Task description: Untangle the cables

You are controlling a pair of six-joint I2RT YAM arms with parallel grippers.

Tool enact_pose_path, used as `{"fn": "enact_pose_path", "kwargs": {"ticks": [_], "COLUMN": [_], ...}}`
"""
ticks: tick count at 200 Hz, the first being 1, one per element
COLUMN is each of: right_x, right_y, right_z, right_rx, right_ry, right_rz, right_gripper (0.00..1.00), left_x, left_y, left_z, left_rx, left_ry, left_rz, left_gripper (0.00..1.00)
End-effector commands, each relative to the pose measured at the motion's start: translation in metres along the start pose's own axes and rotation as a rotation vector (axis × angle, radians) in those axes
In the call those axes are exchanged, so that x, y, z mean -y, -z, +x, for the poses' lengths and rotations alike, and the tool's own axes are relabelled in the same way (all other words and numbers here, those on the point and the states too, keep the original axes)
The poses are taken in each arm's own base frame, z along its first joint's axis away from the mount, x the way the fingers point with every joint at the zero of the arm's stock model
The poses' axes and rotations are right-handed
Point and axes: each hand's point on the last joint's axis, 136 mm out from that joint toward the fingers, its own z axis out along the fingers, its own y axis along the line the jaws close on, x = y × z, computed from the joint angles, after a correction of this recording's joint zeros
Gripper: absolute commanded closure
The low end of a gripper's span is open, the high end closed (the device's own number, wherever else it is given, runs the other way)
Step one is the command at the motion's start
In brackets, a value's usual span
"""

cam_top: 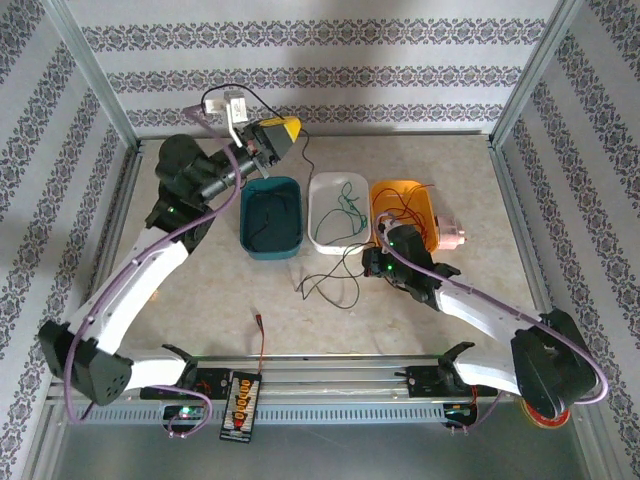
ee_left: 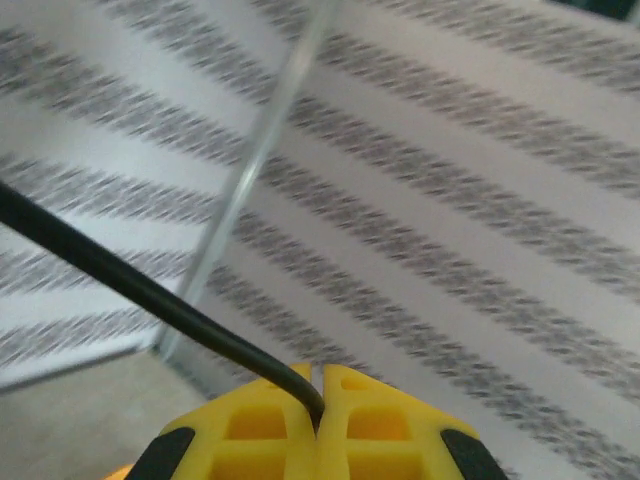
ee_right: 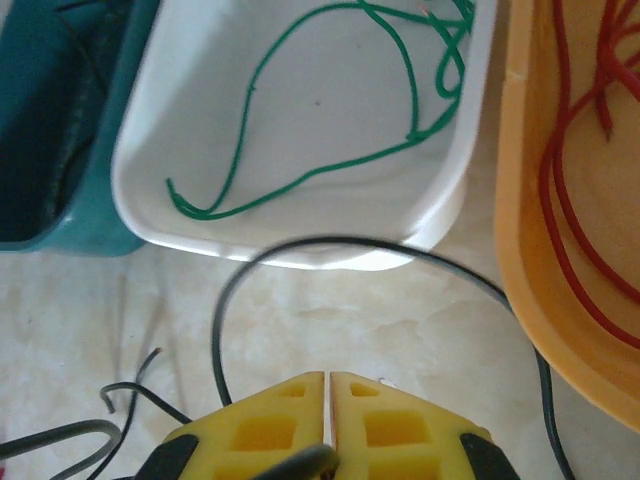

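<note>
Left yellow fingers (ee_left: 260, 430) pinch a thin black cable (ee_left: 150, 290); right fingers (ee_right: 270, 425) are closed, second black cable (ee_right: 330, 240) looping just ahead by the white plastic bin (ee_right: 125, 165).

Green cable (ee_right: 210, 214), white bin (ee_right: 330, 100), orange bin (ee_right: 520, 250).

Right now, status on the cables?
Left gripper shut on raised black cable. Right gripper shut on tabletop black cable. Green cable in white bin, red cables in orange bin.
</note>
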Motion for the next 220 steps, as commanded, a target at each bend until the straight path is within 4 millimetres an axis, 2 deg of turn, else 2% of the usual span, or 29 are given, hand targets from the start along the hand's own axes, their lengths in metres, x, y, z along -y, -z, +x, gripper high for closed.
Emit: {"fn": "enact_pose_path", "kwargs": {"ticks": [1,20,45,60,77,102,124,146,178,196,213,220], "right_x": [-0.004,-0.004,-0.006,-0.006,-0.005,-0.003,-0.003,-0.001,-0.002,-0.001,0.000,0.000], "right_y": [0.007,0.010,0.014,0.017,0.020,0.022,0.023,0.022,0.023,0.023,0.024,0.024], "right_z": [0.003,0.002,0.001,0.001,0.001,0.001,0.002,0.004,0.003,0.004,0.005,0.005], "right_rx": [-0.011,-0.007,0.002,0.000,0.002,0.004,0.000,-0.001,0.002,0.002,0.007,0.005], "right_ry": [0.044,0.054,0.068,0.078,0.086,0.091,0.095,0.094,0.095,0.096,0.098,0.098], "right_rz": [-0.005,-0.001,-0.004,0.001,0.009,0.017,0.021,0.024,0.023,0.027,0.029,0.030], "right_gripper": [0.98,0.98,0.98,0.98,0.98,0.98,0.97,0.97,0.96,0.96,0.97,0.96], "left_x": [-0.060,-0.113,-0.177,-0.204,-0.221,-0.236,-0.243,-0.242,-0.239,-0.238,-0.236,-0.234], "left_y": [0.003,0.008,0.018,0.026,0.034,0.049,0.066,0.075,0.083,0.089,0.089,0.087], "left_z": [0.017,0.041,0.094,0.127,0.160,0.197,0.218,0.233,0.265,0.276,0.280,0.278], "left_rx": [-0.069,-0.115,-0.227,-0.295,-0.359,-0.437,-0.497,-0.548,-0.633,-0.656,-0.664,-0.662], "left_ry": [0.057,0.079,0.146,0.192,0.272,0.389,0.434,0.474,0.578,0.613,0.636,0.640], "left_rz": [-0.143,-0.253,-0.394,-0.469,-0.510,-0.583,-0.660,-0.679,-0.655,-0.655,-0.646,-0.637], "left_gripper": [1.00,1.00,1.00,1.00,1.00,1.00,1.00,1.00,1.00,0.86,0.60,0.54]}}
